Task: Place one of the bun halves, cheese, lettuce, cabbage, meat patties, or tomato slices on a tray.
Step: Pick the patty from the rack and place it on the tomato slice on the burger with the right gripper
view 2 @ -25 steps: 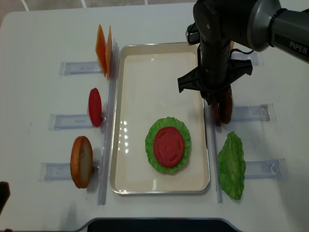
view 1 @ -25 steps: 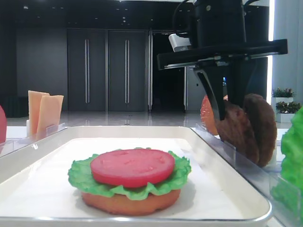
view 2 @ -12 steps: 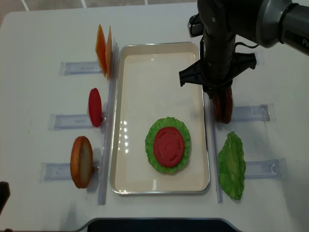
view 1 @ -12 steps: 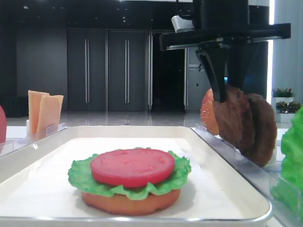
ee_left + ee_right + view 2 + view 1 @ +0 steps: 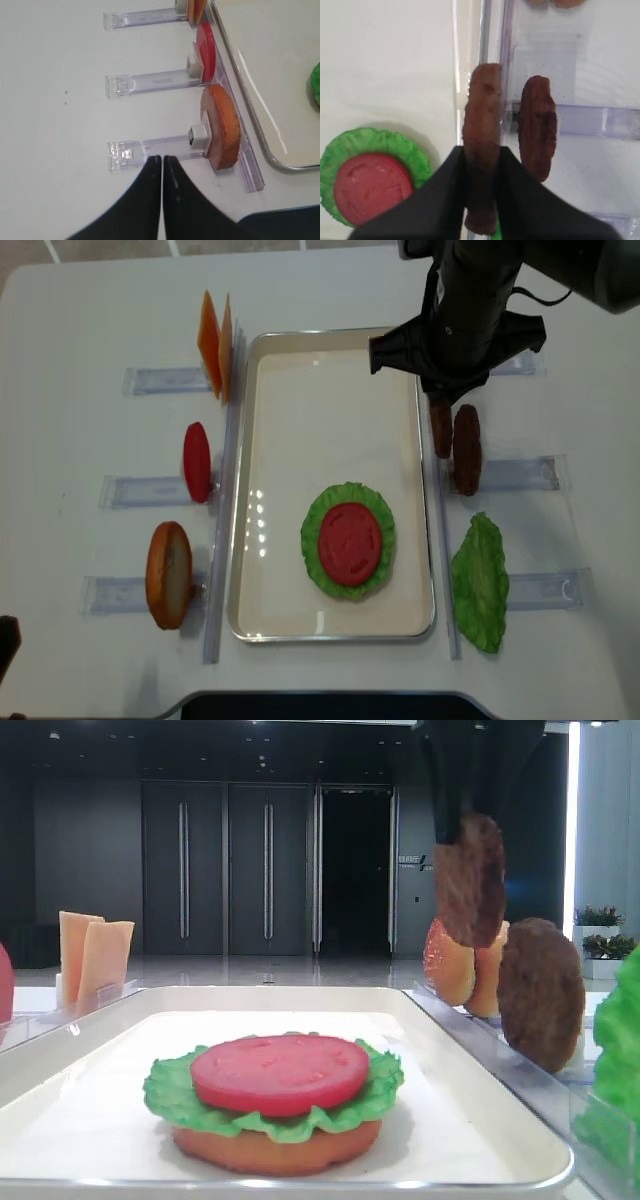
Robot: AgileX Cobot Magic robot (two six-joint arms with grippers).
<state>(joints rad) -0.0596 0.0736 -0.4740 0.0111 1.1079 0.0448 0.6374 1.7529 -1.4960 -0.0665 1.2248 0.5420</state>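
Note:
My right gripper (image 5: 482,167) is shut on a dark-brown meat patty (image 5: 482,120), held on edge in the air above the tray's right rim (image 5: 425,455). In the exterior view this patty (image 5: 468,880) hangs above the second patty (image 5: 540,995), which stands in its clear holder (image 5: 520,475). On the white tray (image 5: 330,380) lies a stack: a bun half (image 5: 270,1150), lettuce (image 5: 312,525) and a tomato slice (image 5: 348,540) on top. My left gripper (image 5: 162,159) is shut and holds nothing, high over the table beside a holder with an upright bun half (image 5: 222,127).
Left of the tray stand cheese slices (image 5: 215,340), a red tomato slice (image 5: 197,462) and a bun half (image 5: 168,575) in clear holders. To the right are another lettuce leaf (image 5: 480,580) and more bun halves (image 5: 450,960). A dark edge (image 5: 320,706) borders the table front.
My right gripper has risen with one meat patty, lifting it out of the holder and away from the other patty. The left gripper has not moved.

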